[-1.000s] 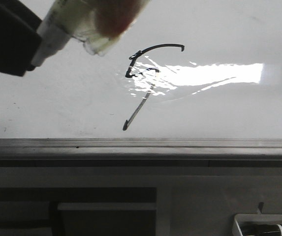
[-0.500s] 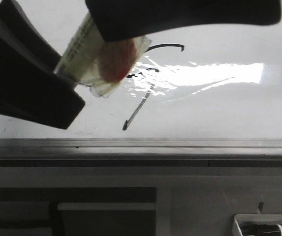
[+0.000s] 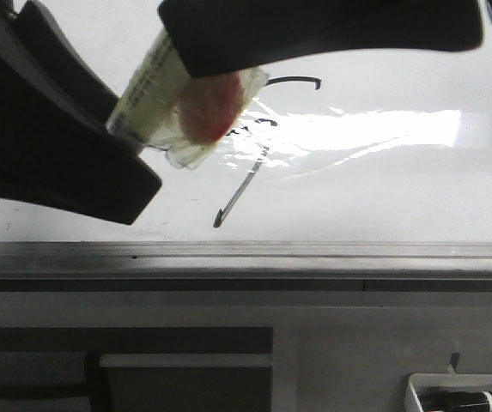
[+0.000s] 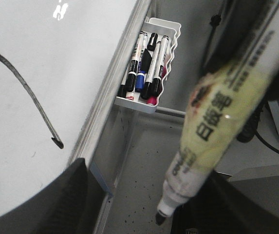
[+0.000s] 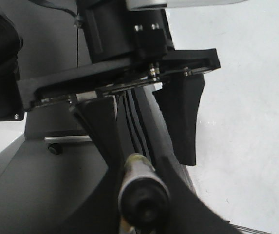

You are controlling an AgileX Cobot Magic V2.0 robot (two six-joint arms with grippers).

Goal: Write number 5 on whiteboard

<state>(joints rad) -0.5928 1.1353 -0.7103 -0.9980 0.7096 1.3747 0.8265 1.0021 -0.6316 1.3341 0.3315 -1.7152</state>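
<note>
The front view looks forward, close over the whiteboard (image 3: 383,197), its grey edge strip crossing the frame below the glare; a dark end effector (image 3: 142,112) holding a marker (image 3: 173,107) fills the upper left, very near the lens. The left wrist view looks down along that marker (image 4: 217,122), the board (image 4: 42,73) beside the end effector and a pen tray (image 4: 149,63) beyond it. The right wrist view faces another end effector (image 5: 144,126) from close behind. Front and left wrist views share the number 5 (image 3: 241,189), seen as its slanted tail (image 4: 29,95) from the wrist.
</note>
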